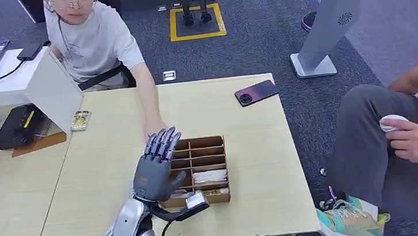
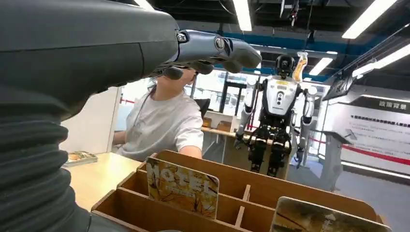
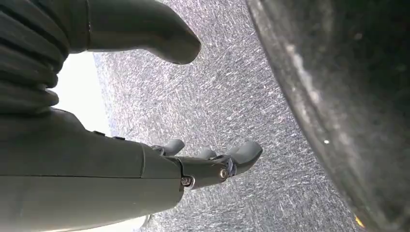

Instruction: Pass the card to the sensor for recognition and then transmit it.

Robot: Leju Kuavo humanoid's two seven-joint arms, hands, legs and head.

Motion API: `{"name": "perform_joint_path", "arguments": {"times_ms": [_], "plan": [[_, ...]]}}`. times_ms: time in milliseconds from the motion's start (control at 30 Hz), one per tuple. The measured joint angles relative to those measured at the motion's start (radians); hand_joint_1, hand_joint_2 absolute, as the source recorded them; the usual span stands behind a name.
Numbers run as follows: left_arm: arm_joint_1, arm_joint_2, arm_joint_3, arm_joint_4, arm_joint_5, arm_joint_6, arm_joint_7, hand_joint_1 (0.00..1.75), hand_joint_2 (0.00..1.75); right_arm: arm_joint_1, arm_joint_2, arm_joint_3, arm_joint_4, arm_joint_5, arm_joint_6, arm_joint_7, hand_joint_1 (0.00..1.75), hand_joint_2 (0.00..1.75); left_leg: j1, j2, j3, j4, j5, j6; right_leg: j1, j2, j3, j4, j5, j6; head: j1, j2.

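1. Right now your left hand (image 1: 156, 169) hangs above the near-left part of the wooden divider box (image 1: 209, 143) on the counter (image 1: 115, 185), its fingers (image 1: 163, 142) stretched out, spread apart and holding nothing.
2. You can see from the left wrist view that a card (image 2: 182, 186) printed "HOTEL" stands upright in one of the box's compartments, just below the hand, and the hand is not touching it.
3. A second card (image 2: 324, 217) stands in another compartment of the same box; its print is too blurred to read.
4. Your right hand (image 3: 193, 164) hangs down over grey carpet (image 3: 232, 96), fingers loosely apart and empty.
5. A person in a light T-shirt (image 1: 95, 39) sits across the counter and reaches one hand (image 1: 152, 126) onto it, just beyond your left fingertips and beside the box's far-left corner.
6. At the far left of the counter a black device (image 1: 19, 124) sits beside a white upright panel (image 1: 53, 89), with a small patterned card (image 1: 80, 120) lying flat just beside the panel.
7. A dark phone (image 1: 256, 92) lies near the counter's far right edge, well apart from the box.
8. A second person (image 1: 404, 128) sits off the counter's right side.
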Motion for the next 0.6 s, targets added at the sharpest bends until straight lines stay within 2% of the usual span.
{"name": "perform_joint_path", "arguments": {"times_ms": [433,600], "plan": [[-0.001,0.0,0.0,0.01,-0.001,-0.002,0.005,0.0,1.75,0.0,0.0,0.0,0.0,0.0,0.0,0.0,0.0,1.75,0.0,0.0,0.0,0.0,0.0,0.0,0.0,0.0,0.0,0.0,0.0,0.0,0.0,0.0],[-0.002,0.0,0.0,0.01,-0.007,0.0,0.025,0.0,1.75,0.0,0.0,0.0,0.0,-0.002,0.0,0.0,0.0,1.75,0.0,0.0,0.0,0.0,0.0,0.0,0.0,0.0,0.0,0.0,0.0,0.0,0.0,0.0]]}}
